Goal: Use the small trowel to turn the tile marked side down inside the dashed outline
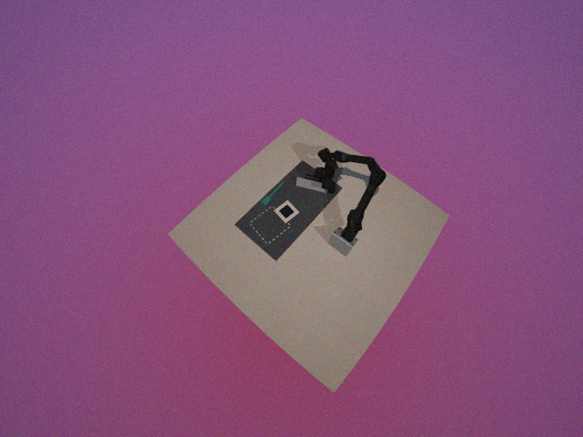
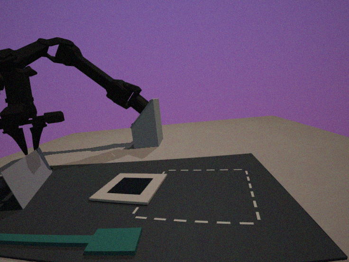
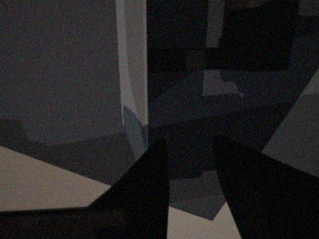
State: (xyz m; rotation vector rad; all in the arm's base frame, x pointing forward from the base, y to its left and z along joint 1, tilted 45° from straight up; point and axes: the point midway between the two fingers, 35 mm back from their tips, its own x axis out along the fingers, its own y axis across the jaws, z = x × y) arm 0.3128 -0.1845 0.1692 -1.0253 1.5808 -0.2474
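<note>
The teal trowel (image 1: pixel 266 200) (image 2: pixel 112 239) lies flat on the dark mat (image 1: pixel 290 233) (image 2: pixel 284 234), its handle running away from the dashed outline. The pale tile (image 1: pixel 287 210) (image 2: pixel 129 186) lies flat with its dark square facing up. It is mostly outside the dashed outline (image 2: pixel 201 221) and overlaps its near-side edge. My gripper (image 2: pixel 31 151) (image 3: pixel 189 146) is empty, its fingers slightly apart and pointing down. It is at the top edge of a grey slanted block, away from tile and trowel. Whether the fingertips touch the block cannot be told.
The grey slanted block (image 1: pixel 310 184) (image 2: pixel 28 180) stands on the mat at the end far from the outline, near the trowel's handle end. The arm's grey base (image 1: pixel 341 243) (image 2: pixel 146 129) stands on the pale table (image 1: pixel 320 301) beside the mat.
</note>
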